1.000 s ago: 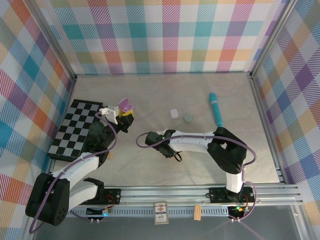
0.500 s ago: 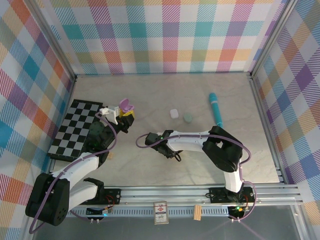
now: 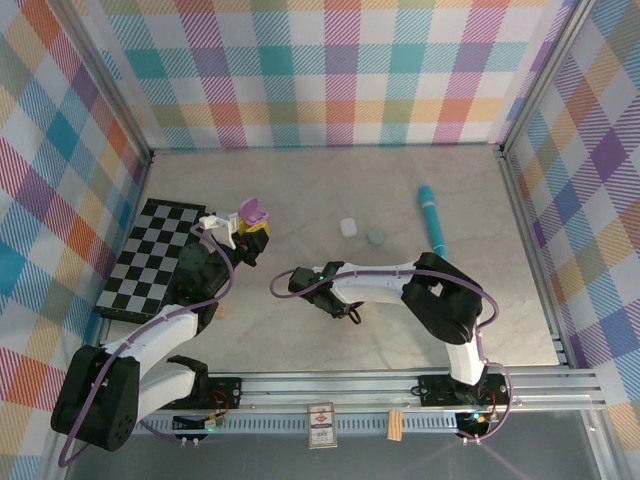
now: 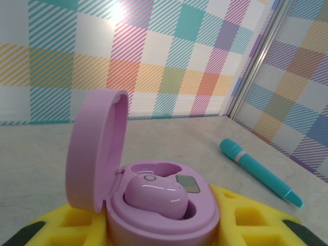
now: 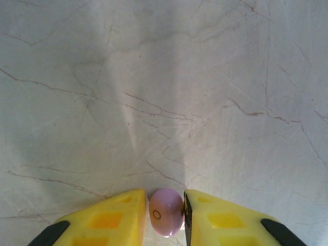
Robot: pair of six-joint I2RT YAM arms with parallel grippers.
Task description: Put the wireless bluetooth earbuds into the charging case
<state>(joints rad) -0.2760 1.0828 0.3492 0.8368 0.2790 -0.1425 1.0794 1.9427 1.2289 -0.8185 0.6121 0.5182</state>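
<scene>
A checkerboard (image 3: 150, 255) is lying just left of the left fingers (image 4: 245, 218). Those yellow fingers are gripping a pink-purple charging case (image 4: 164, 218) by its lower shell, one on each side. The lid (image 4: 95, 148) is standing open and upright toward the left finger. One pink earbud (image 4: 154, 197) is sitting in the case, midway between the two fingers.

To the right of them, the right fingers (image 5: 110, 221) are pointing down at the tabletop (image 5: 154, 77). They are standing narrow, pinching a second pink earbud (image 5: 166, 211) right between their tips. The right finger is pressing against it, and the left one looks to be touching it too, though that edge is hard to judge.

Beyond the right fingers and a little to their right, a small white case (image 3: 348, 227) and a grey-green case (image 3: 375, 236) are lying near each other, well apart from both pairs of fingers. Farther right still, a teal cylinder (image 3: 432, 220) is lying on the tabletop.
</scene>
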